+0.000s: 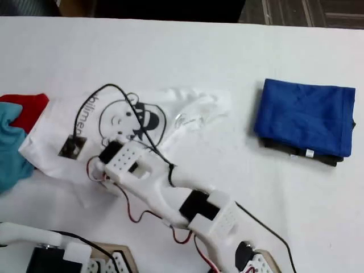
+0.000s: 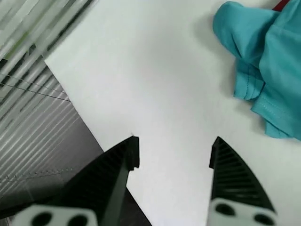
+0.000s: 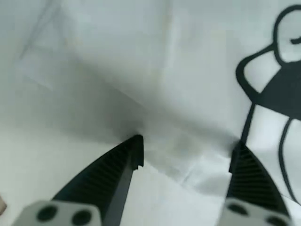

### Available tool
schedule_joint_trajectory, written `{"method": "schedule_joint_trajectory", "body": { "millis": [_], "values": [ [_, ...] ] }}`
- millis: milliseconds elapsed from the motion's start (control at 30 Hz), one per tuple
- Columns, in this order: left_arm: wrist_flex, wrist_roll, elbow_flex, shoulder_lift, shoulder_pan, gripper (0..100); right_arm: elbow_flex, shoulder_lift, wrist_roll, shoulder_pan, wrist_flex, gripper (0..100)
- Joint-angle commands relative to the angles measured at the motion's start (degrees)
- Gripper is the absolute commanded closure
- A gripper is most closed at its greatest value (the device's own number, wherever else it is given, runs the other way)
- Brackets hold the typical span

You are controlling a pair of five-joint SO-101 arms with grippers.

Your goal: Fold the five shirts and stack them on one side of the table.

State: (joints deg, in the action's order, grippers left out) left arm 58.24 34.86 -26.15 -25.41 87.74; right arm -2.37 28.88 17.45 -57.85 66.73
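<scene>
A white shirt with a black cartoon print point(image 1: 148, 114) lies spread at the table's middle left. My right arm point(image 1: 170, 187) stretches over its near edge. My right gripper point(image 3: 187, 146) is open low over a creased fold of the white shirt point(image 3: 141, 70), with one fingertip point(image 3: 134, 143) at the fabric. A crumpled teal shirt point(image 1: 10, 145) and a red shirt point(image 1: 28, 108) lie at the left edge. A folded blue shirt point(image 1: 307, 116) rests on a folded dark one point(image 1: 301, 152) at the right. My left gripper point(image 2: 175, 141) is open over bare table, short of the teal shirt point(image 2: 263, 61).
The left arm's base point(image 1: 34, 236) sits at the near left corner. The table edge point(image 2: 84, 117) runs close beside the left gripper, with floor beyond it. Cables point(image 1: 142, 213) trail along the right arm. Bare white tabletop point(image 1: 227, 57) lies between the white shirt and the blue stack.
</scene>
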Motion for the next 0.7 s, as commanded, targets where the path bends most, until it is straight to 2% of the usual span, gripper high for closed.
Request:
{"method": "schedule_joint_trajectory", "body": {
  "millis": [0,67,133,267,400,533,667],
  "values": [
    [4.0,0.0,3.0,0.0,-1.3,74,0.3,-3.8,0.4,5.5,-2.7,85.4],
    [7.0,0.0,3.0,0.0,-2.7,74,0.3,-3.8,0.4,10.0,-4.4,99.1],
    [9.9,0.0,3.0,0.0,-4.8,74,0.0,-3.8,0.4,15.0,-5.8,95.5],
    [14.9,0.0,3.0,0.0,-10.3,74,-0.2,-4.0,0.5,25.2,-9.2,97.6],
    [19.4,0.0,2.5,0.1,-17.6,74,-1.9,-4.5,6.3,32.9,-9.3,97.8],
    [22.8,0.0,2.5,0.3,-26.5,74,-8.0,-4.5,8.8,38.5,-4.8,97.8],
    [23.3,0.0,2.4,0.4,-36.1,74,-14.9,-4.5,8.9,39.8,1.4,97.8]
  ]
}}
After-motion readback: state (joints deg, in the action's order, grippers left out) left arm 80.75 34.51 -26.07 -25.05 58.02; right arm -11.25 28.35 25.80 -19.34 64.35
